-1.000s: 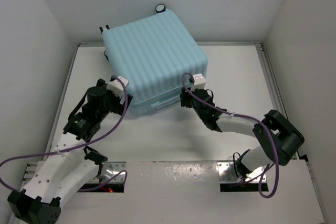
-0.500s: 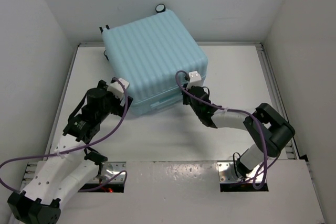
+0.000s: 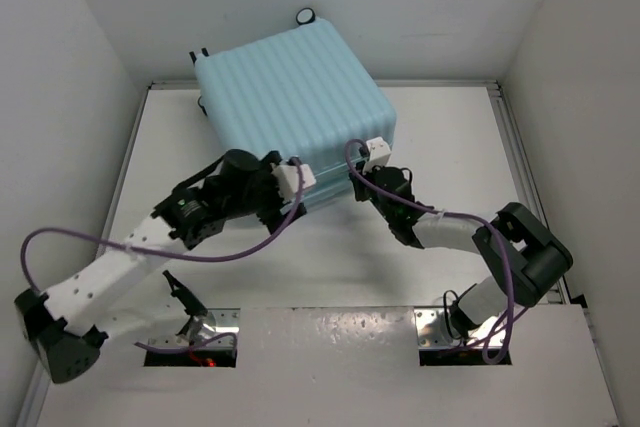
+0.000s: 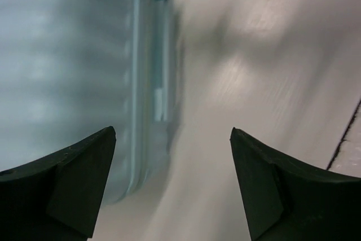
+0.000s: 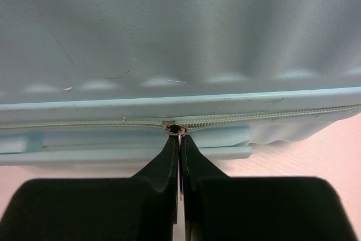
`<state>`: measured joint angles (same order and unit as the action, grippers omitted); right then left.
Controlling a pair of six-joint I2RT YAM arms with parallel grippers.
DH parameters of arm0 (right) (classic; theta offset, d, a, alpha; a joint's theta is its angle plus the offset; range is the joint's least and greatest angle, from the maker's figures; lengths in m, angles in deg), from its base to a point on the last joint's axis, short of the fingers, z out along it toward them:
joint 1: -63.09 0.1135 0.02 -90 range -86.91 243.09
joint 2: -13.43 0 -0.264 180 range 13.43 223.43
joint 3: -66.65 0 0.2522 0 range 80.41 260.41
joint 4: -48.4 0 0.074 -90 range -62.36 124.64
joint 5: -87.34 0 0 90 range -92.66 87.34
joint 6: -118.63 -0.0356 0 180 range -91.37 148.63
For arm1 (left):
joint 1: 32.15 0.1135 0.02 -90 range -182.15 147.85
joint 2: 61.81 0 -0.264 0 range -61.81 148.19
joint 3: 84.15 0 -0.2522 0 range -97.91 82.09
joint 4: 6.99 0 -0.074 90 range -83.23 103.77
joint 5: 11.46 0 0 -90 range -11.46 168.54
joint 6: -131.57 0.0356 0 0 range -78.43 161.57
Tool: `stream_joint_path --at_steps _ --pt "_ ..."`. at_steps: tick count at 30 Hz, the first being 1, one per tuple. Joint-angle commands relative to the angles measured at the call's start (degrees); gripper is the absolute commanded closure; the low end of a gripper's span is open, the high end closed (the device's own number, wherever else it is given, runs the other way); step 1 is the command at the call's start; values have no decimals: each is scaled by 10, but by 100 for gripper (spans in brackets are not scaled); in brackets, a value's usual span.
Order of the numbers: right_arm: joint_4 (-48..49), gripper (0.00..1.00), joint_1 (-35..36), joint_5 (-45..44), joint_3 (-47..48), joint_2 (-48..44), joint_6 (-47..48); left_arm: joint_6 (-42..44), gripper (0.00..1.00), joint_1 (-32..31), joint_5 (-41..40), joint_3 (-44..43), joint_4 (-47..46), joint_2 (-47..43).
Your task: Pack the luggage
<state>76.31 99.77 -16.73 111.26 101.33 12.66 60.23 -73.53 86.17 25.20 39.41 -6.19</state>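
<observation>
Right wrist alone shows jaws seemingly pinching the luggage (image 5: 169,38) zipper pull (image 5: 178,130).

A: The luggage (image 3: 290,112) is logged as pale aqua, ribbed in parallel ridges, with black wheels (image 3: 305,16).
B: Confirmed. The zip (image 5: 271,115) is noted as grey and the pull (image 5: 176,129) as copper-coloured.
A: The table (image 3: 450,147) is recorded as white.
B: The arms (image 3: 110,272) are entered as white with black joints, the cables (image 3: 230,252) as purple. The left gripper (image 4: 172,156) and right gripper (image 5: 179,139) are noted as black.
</observation>
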Motion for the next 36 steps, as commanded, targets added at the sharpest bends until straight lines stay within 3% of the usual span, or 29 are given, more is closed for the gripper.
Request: stream_joint_path --at_steps 1,5,12,15,24,36 --pt "21 100 -22 -18 3 -26 4 -14 14 -59 -20 -35 8 69" --pt "12 100 -28 -11 17 -14 -6 -36 25 -137 -74 -3 -39 126" --pt "22 100 -35 5 26 -7 -30 -54 29 -154 -204 45 -155 186" --pt "25 100 -35 10 26 -3 -34 -46 29 -141 -222 61 -215 201" --pt "37 100 -39 18 16 -3 -42 -21 30 -128 -228 73 -334 281" --pt "39 100 -51 25 0 -11 -49 -27 42 -43 -184 50 -372 394"
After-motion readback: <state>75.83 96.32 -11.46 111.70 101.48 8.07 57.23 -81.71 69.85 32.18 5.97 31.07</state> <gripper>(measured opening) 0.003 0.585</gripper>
